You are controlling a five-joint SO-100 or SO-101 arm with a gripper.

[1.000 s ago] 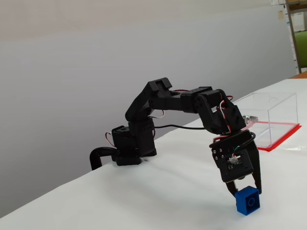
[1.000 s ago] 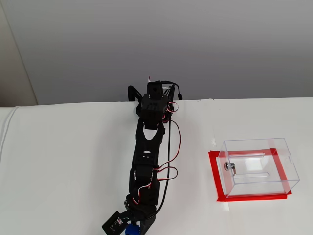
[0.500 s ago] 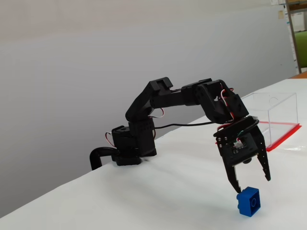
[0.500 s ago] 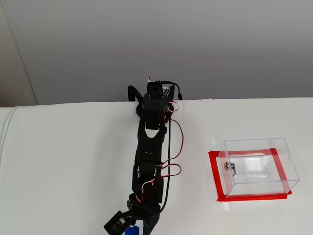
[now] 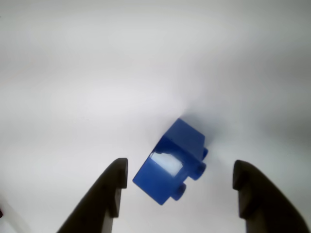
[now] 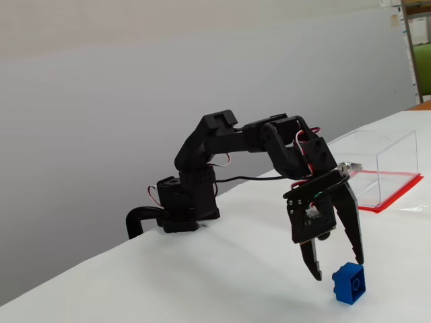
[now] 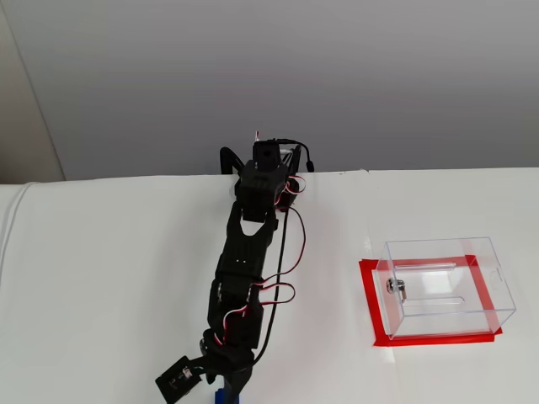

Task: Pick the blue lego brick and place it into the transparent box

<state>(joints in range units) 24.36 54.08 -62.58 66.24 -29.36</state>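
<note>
The blue lego brick (image 5: 170, 165) lies on the white table with its studs pointing sideways. In the wrist view it shows between my two black fingers (image 5: 109, 194), touching neither. My gripper (image 6: 337, 267) is open and hangs just above and slightly left of the brick (image 6: 349, 282) in a fixed view. From above, the gripper (image 7: 223, 383) sits at the bottom edge, and only a sliver of the brick (image 7: 221, 396) shows. The transparent box (image 7: 446, 286) stands to the right on its red base (image 7: 370, 307), with a silver lock (image 7: 396, 286) on its left wall.
The arm's base (image 6: 182, 202) is clamped at the table's far edge (image 7: 126, 178), against a grey wall. The box (image 6: 380, 165) stands behind and to the right of the gripper in a fixed view. White tabletop (image 7: 109, 278) lies between arm and box and to the arm's left.
The gripper, closed around the brick a second ago, has opened and let it go. It has since swung a little left, while the brick stayed in place on the table.
</note>
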